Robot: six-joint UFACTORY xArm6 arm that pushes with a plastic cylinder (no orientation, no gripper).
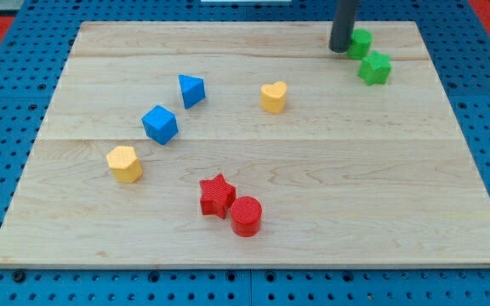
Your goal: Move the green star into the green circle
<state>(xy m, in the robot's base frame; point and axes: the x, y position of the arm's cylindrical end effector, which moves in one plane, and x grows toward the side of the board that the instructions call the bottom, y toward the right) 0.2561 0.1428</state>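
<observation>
My tip rests on the wooden desk near the view's top right, touching or just beside the left side of the green circle; the rod has no gripper, so nothing is grasped. The green star sits just below and slightly right of the green circle, very close or touching. Elsewhere, a yellow heart lies near the centre top, a blue triangle and blue cube sit to its left, a yellow hexagon lies further left, and a red star touches a red cylinder near the view's bottom.
</observation>
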